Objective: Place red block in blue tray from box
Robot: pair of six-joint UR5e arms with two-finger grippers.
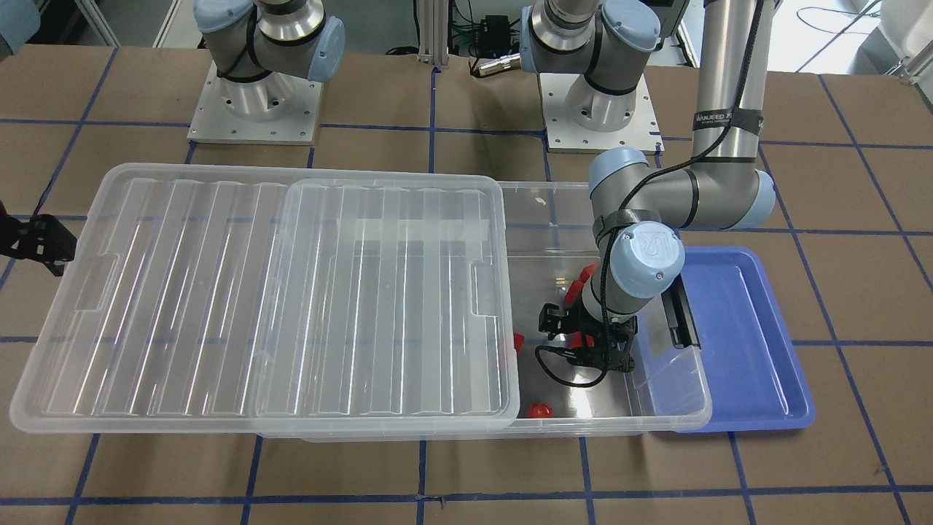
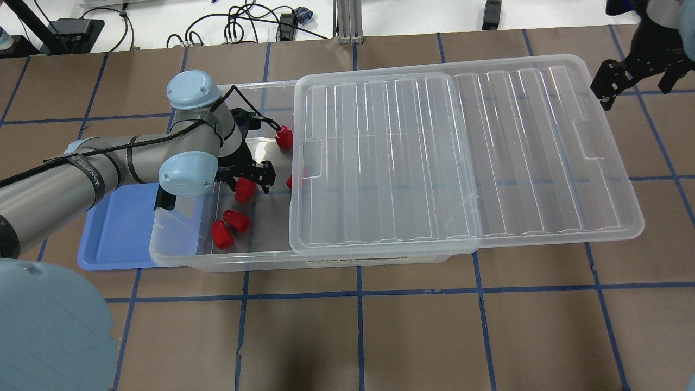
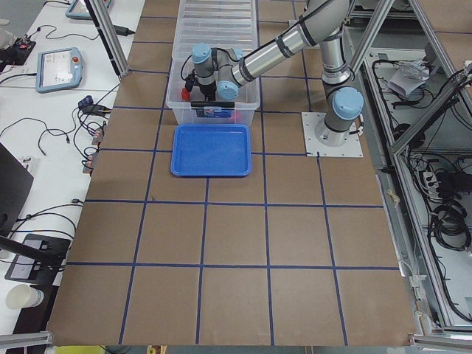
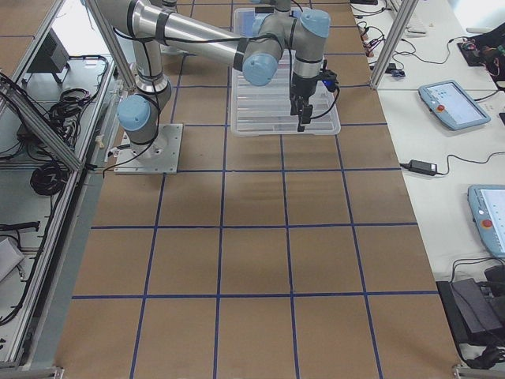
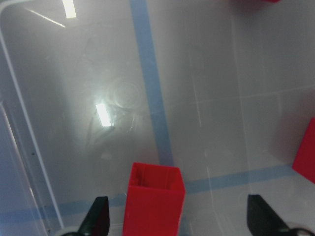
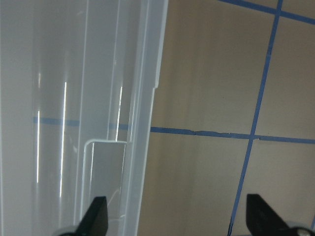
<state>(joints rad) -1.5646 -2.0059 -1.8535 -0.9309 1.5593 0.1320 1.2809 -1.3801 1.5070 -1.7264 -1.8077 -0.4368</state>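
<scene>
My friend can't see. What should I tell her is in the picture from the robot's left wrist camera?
A red block sits on the clear floor of the box, between the two spread black fingertips of the left pincer, nearer the one on the picture's left. Part of another red block peeks in at the right edge.

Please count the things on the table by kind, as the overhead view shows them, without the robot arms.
red blocks: 5 visible
blue tray: 1
clear box: 1
clear lid: 1
Total: 8
</scene>
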